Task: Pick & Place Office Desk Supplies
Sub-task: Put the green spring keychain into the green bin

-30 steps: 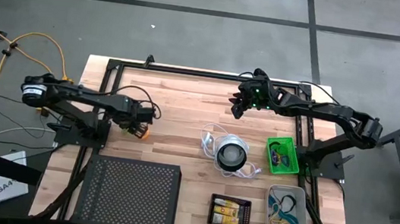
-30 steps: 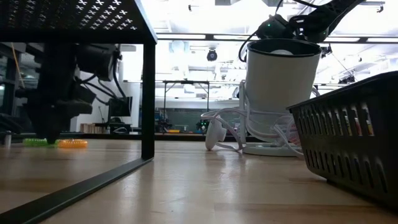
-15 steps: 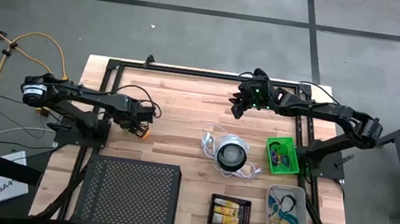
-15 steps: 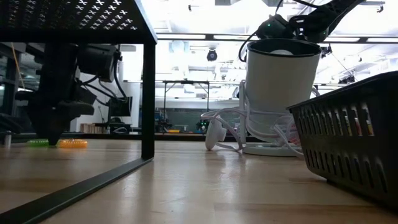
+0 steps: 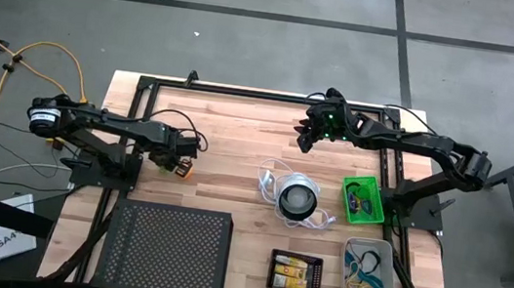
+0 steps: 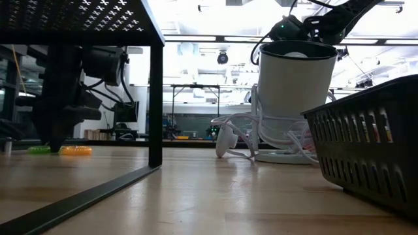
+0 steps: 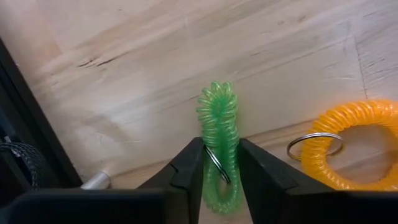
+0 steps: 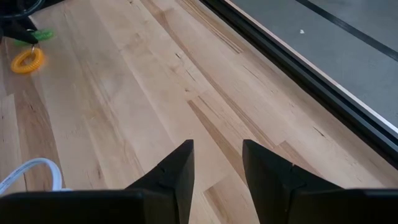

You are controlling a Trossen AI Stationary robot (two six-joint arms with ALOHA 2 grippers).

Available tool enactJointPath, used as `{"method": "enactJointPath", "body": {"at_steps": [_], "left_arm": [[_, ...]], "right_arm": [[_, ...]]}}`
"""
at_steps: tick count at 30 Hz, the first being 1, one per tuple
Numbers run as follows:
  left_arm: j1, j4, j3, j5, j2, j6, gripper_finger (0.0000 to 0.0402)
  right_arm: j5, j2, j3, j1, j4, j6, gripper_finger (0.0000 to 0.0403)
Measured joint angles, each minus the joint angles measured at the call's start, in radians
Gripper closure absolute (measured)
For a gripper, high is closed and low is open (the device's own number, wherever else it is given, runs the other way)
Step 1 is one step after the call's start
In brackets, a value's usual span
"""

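A green coiled loop with a metal ring lies on the wooden table near its left side, squeezed long and narrow. My left gripper points down over it and is shut on it; in the high view my left gripper hides the loop. An orange coiled loop with a key ring lies flat right beside it, untouched. The low view shows the green loop and the orange loop on the table top. My right gripper hangs open above the table's far right part. My left gripper pinches the green loop's coil between its two fingers, coming from above and pointing down. The loop is pressed flat between the fingers, with its metal ring caught between them. Its free end lies on the table beyond the fingertips.
A black perforated stand takes up the near left. A round white-and-black object with a white cord stands mid-table. A green tray, a black tray and a clear tray stand at the right and near right.
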Motion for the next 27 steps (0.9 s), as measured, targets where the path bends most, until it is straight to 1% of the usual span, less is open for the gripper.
{"method": "enactJointPath", "body": {"at_steps": [5, 12, 16, 19, 27], "left_arm": [[0.000, 0.001, 0.000, 0.000, -0.003, -0.004, 0.0334], [0.000, -0.002, -0.003, -0.005, -0.026, -0.009, 0.0339], [0.001, -0.018, -0.006, -0.048, -0.064, -0.009, 0.0339], [0.000, -0.019, -0.005, -0.059, -0.088, -0.009, 0.0341], [-0.014, 0.002, -0.004, -0.116, -0.158, -0.009, 0.0363]], "right_arm": [[0.000, 0.000, 0.000, 0.000, 0.000, 0.000, 0.0279], [0.000, 0.000, 0.000, 0.000, 0.000, 0.000, 0.0279], [0.000, 0.000, 0.000, 0.000, 0.000, 0.000, 0.0279], [0.000, 0.000, 0.000, 0.000, 0.000, 0.000, 0.0279], [0.000, 0.000, 0.000, 0.000, 0.000, 0.000, 0.0279]]}}
